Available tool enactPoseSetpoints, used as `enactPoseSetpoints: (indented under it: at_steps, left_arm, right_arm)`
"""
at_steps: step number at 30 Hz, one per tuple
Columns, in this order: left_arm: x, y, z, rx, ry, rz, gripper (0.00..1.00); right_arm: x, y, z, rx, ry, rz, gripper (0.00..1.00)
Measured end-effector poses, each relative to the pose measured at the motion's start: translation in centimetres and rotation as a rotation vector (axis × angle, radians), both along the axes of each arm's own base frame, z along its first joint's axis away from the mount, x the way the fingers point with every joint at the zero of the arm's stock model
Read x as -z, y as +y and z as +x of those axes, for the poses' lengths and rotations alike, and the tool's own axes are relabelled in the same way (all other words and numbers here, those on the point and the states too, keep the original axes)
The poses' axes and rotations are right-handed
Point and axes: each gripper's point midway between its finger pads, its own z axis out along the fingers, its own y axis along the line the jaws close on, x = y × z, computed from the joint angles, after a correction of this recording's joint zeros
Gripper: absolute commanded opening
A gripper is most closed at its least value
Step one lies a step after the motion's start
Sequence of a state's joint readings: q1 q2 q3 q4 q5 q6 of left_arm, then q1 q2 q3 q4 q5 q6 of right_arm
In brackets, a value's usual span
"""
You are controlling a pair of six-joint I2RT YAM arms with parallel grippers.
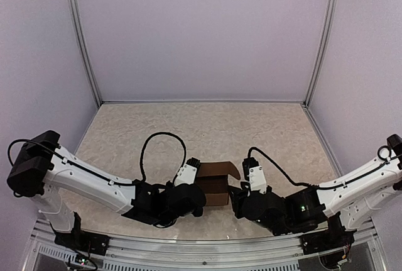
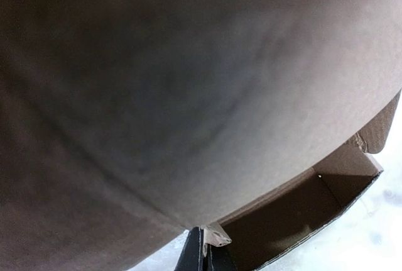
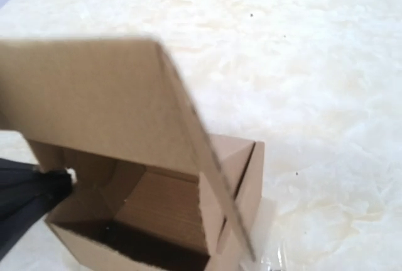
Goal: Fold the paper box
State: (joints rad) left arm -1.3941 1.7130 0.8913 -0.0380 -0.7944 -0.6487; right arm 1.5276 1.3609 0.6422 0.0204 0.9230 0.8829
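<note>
The small brown cardboard box (image 1: pixel 217 187) sits on the beige marbled table (image 1: pixel 188 126) between the 2 arms, with its lid flap raised and its cavity open. The left gripper (image 1: pixel 198 190) meets its left wall, probably to steady it. The right gripper (image 1: pixel 235 194) hovers just beside the opposite side. Whether the left gripper is grasping cannot be told; the right one is not.
</note>
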Motion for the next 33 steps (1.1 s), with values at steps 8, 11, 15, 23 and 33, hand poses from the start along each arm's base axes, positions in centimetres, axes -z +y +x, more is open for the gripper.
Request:
enactPoseSetpoints:
  at_steps: [8, 11, 15, 23, 33]
  left_arm:
    - [0.1, 0.0, 0.0, 0.001, 0.001, 0.004, 0.00]
    - [0.1, -0.2, 0.0, 0.002, 0.001, 0.008, 0.00]
    - [0.1, -0.3, 0.0, 0.002, 0.002, 0.009, 0.00]
    - [0.2, -1.1, 0.3, 0.002, -0.011, 0.025, 0.00]
    - [0.6, -2.5, 1.3, 0.000, -0.054, 0.078, 0.00]
  right_arm:
    - [-4.4, -0.3, -0.3, -0.070, -0.057, 0.012, 0.43]
    - [-7.0, 0.6, -0.2, -0.094, -0.099, 0.015, 0.37]
    - [-10.1, 1.7, 0.5, -0.106, -0.139, 0.022, 0.31]
    - [-10.5, 3.1, 5.4, -0.078, -0.151, -0.060, 0.25]
    - [-6.5, 4.4, 8.3, -0.086, -0.103, -0.139, 0.23]
